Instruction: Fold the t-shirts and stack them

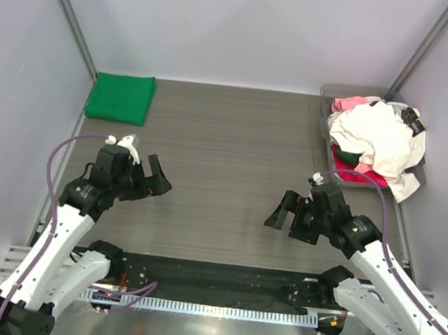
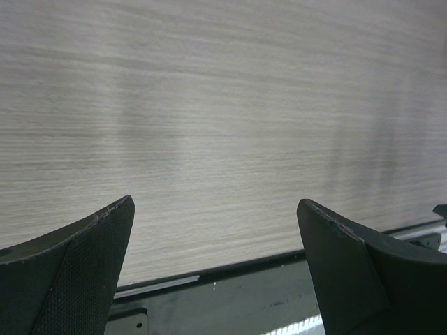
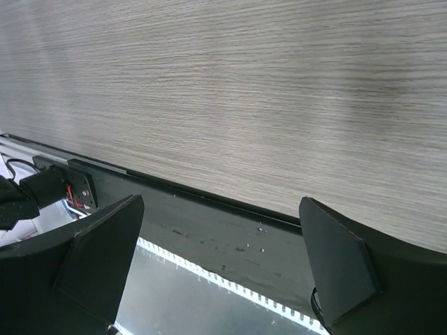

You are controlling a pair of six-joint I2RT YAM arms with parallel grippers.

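A bright green t-shirt [image 1: 121, 96] lies folded flat at the table's far left corner. A white t-shirt [image 1: 379, 137] is heaped over a pink one [image 1: 350, 103] and a red one [image 1: 354, 172] in the bin at the far right. My left gripper [image 1: 153, 180] is open and empty above the table's near left, well short of the green shirt. My right gripper [image 1: 287, 216] is open and empty at the near right, short of the bin. Both wrist views show the table's bare near edge and the dark strip between the fingers [image 2: 91, 258] [image 3: 335, 258].
The clear plastic bin [image 1: 325, 123] stands against the right wall at the back. White walls and metal posts close in the table on three sides. A dark strip [image 1: 219, 277] and a metal rail run along the near edge between the arm bases.
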